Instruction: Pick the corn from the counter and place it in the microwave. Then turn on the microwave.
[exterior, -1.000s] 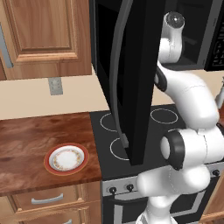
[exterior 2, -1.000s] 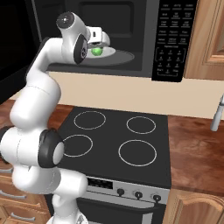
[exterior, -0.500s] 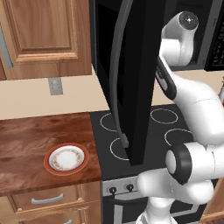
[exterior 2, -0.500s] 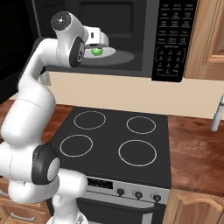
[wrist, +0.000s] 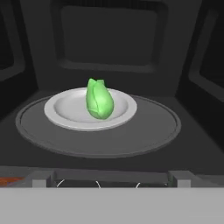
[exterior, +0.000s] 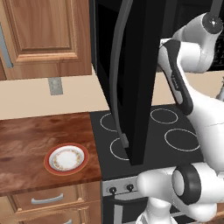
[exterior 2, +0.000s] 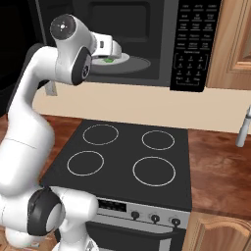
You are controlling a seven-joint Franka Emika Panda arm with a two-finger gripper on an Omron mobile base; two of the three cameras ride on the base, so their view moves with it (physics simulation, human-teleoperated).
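Claw (exterior 2: 116,50) stands open and empty at the mouth of the microwave (exterior 2: 147,44), its jaws spread wide and holding nothing; from there, going from big to small: the microwave hangs above the black stovetop (exterior 2: 128,159), its door (exterior: 131,78) swung fully out toward the room with the long grey handle (exterior: 117,74) running down its edge; the button panel (exterior 2: 191,41) sits at the right of the cavity, untouched as far as can be judged; the reddish-brown counter (exterior: 26,144) lies to the left of the stove and carries a white red-rimmed plate (exterior: 66,158) with nothing on it; inside the cavity, a round turntable (wrist: 98,127) bears a small white dish (wrist: 89,109), and the corn (wrist: 99,99) rests on that dish, clear of the claw; so the placing looks done; what is left, by my reading, is to back the arm out, shut the door, and press start on the panel.
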